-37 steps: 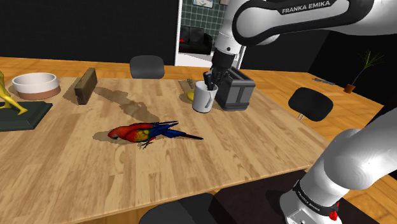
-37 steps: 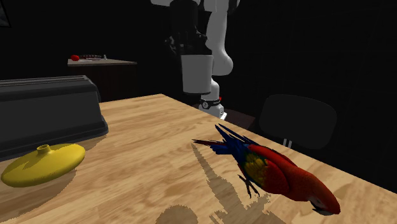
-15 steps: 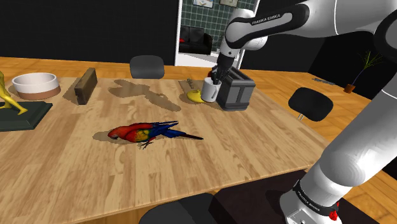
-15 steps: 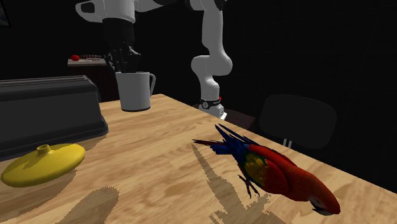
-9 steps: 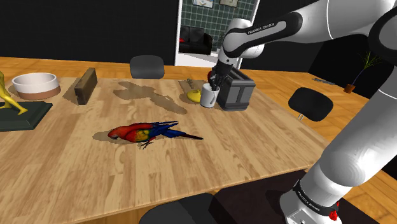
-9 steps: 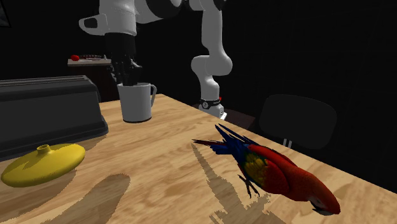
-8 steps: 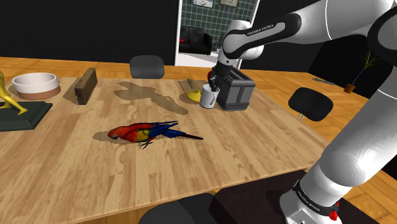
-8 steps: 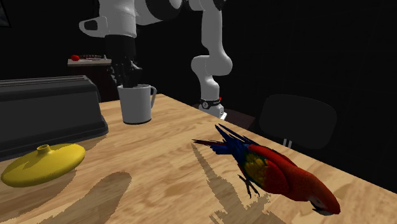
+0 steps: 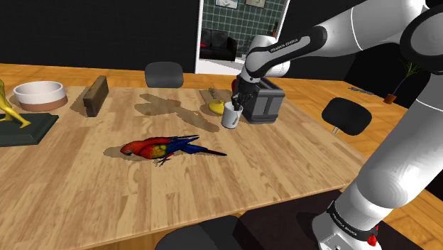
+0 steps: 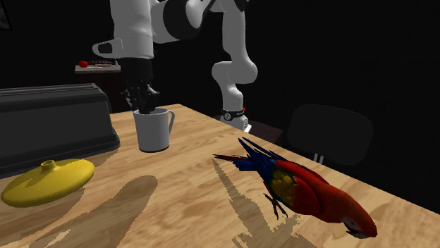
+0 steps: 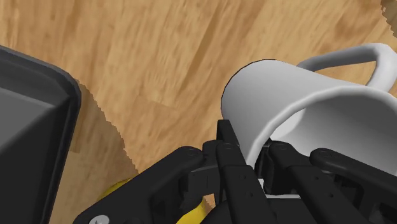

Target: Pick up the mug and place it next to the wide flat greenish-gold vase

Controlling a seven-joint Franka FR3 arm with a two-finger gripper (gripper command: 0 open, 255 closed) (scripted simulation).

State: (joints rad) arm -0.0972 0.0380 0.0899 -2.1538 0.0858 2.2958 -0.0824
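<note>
- Wooden table (image 9: pixel 85 177); the white mug (image 10: pixel 154 130) hangs at or just above it, beside a dark boxy appliance (image 9: pixel 264 105) — whether it has touched down cannot be told.
- Flat yellow vase (image 10: pixel 48 180) lies near; judged best: lower the mug upright, short of the vase, then release.
- Black gripper (image 11: pixel 248 145) pinches the mug's rim wall, one finger inside; the wrist view shows that clasp — the second exterior view shows bare table between mug and vase.

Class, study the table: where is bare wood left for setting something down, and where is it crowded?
Free: the broad wood between the parrot and the near edge of the table, and the strip between the wooden block and the yellow vase. Crowded: by the dark appliance, where the gripper holds the mug beside that vase.
</note>
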